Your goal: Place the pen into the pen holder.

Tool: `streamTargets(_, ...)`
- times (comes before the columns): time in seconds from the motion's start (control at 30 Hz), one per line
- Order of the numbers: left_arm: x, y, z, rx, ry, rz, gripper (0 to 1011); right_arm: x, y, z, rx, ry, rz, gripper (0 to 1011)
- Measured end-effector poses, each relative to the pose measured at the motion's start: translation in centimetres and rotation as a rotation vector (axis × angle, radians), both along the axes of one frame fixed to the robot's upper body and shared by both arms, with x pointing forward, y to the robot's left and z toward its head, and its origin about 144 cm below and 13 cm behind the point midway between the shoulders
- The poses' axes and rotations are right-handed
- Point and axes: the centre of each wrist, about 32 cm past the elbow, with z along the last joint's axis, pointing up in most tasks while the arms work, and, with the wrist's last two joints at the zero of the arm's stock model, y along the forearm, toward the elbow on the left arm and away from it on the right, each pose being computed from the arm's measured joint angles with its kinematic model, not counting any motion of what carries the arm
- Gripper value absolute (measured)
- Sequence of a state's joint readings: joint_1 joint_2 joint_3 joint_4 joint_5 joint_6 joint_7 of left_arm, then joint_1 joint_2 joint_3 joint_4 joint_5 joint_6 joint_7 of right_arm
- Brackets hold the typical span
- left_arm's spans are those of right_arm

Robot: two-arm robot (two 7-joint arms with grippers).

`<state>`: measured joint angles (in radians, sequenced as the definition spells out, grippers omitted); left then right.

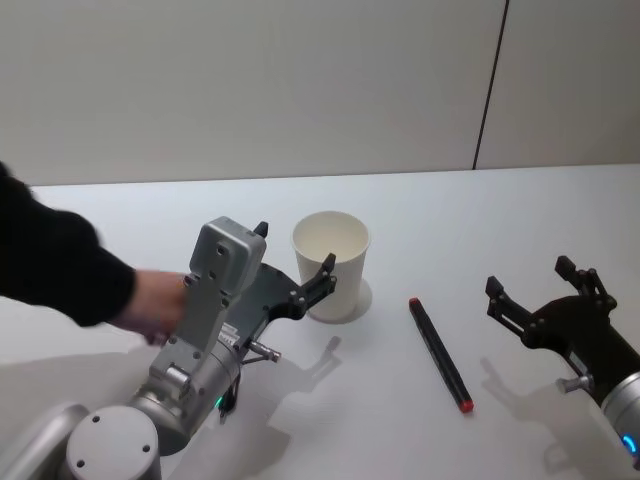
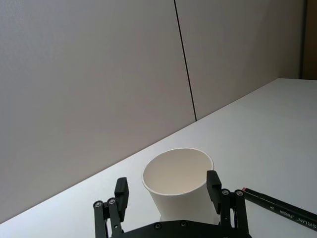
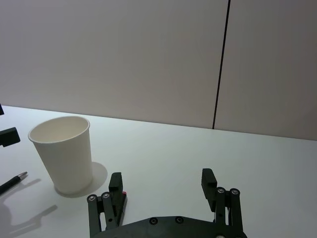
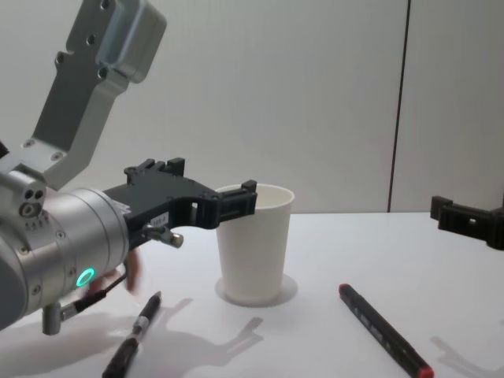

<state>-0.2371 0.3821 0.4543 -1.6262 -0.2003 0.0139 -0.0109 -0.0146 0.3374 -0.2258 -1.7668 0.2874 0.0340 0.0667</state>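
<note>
Risk lies chiefly with the white pen holder (image 1: 331, 265), which stands upright in the middle of the table (image 1: 500, 210) and looks light enough to be tipped. The left gripper (image 1: 297, 262) is held just beside it on its left, jaws spread and empty, one jaw tip very near or touching the cup wall, so a small sideways drift could knock it over. A black pen (image 1: 439, 355) with red ends is seen lying flat to the right of the cup, near but apart. The right gripper (image 1: 545, 290) is held farther right, jaws spread and empty. A person's hand (image 1: 150, 305) is seen at the left, behind the left arm, where a second pen (image 4: 134, 335) lies.
</note>
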Motion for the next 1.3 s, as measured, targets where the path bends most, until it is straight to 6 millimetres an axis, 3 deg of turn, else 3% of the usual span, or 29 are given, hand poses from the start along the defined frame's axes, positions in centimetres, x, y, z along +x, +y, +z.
streamTargets(1.3, 0.00, 0.00, 0.00, 0.000, 0.000, 0.000, 1004, 0.00, 0.00, 0.00, 0.000, 0.000, 0.000, 1002)
